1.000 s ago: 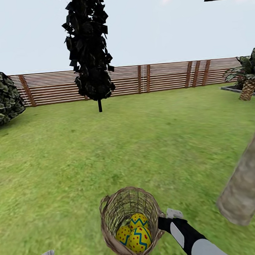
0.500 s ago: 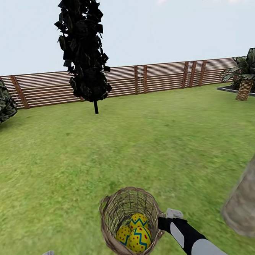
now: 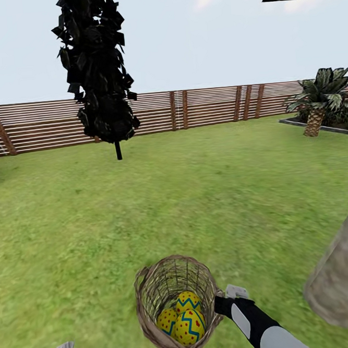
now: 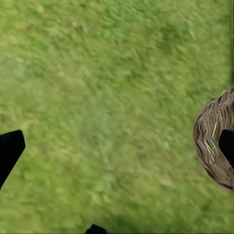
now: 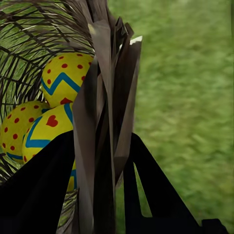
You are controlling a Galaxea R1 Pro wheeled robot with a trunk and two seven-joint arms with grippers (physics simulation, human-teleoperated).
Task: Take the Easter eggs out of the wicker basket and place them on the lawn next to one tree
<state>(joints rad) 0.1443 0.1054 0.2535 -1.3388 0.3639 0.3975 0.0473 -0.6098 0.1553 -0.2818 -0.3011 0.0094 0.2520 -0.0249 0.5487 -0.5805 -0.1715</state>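
My view has swung right: the cypress (image 3: 97,70) and fence (image 3: 200,106) sit further left than a second ago, while basket and arms keep their place.

My right gripper (image 5: 100,161) is clamped on the wall of the wicker basket (image 3: 152,296), one finger inside and one outside. All three Easter eggs (image 3: 184,315) lie together in it, touching. The lawn (image 3: 207,192) spreads beneath. The tree (image 3: 341,276) trunk stands just right of my right arm. My left gripper (image 4: 114,146) hangs spread wide over bare grass, beside the basket.

Rough woven wicker basket (image 3: 173,294) (glossy Easter eggs (image 3: 186,319))
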